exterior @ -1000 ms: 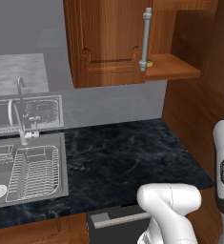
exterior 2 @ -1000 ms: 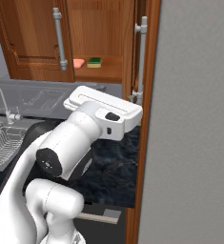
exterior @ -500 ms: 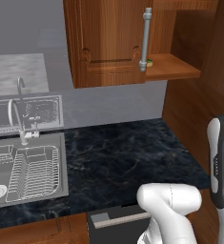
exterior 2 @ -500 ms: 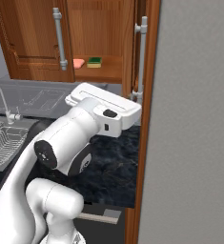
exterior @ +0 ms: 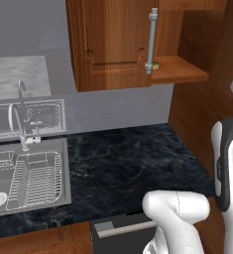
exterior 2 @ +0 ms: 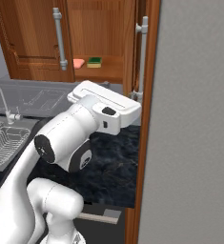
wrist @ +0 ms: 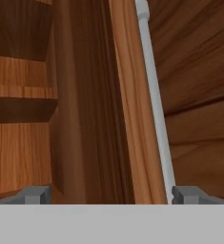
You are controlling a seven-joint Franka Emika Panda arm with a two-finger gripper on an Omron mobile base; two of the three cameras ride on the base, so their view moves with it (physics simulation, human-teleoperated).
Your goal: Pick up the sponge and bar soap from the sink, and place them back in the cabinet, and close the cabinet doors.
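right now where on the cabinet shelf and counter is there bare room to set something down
The cabinet shelf is bare right of the sponge; the bar soap fills the left end. The dark counter is bare from the sink to the wooden side wall. It is crowded at the right door's edge, where the open gripper sits by the silver handle.

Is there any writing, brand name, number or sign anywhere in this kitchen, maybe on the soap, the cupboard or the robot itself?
Only faint lettering on the robot arm: no readable text anywhere.
Bar soap: plain pink, no stamp.
Sponge: plain green, no label.
Cabinet doors: bare wood, plain silver handles.
Sink: plain metal.
Robot arm: white shell with a long dark band, its faint lettering too small to read.
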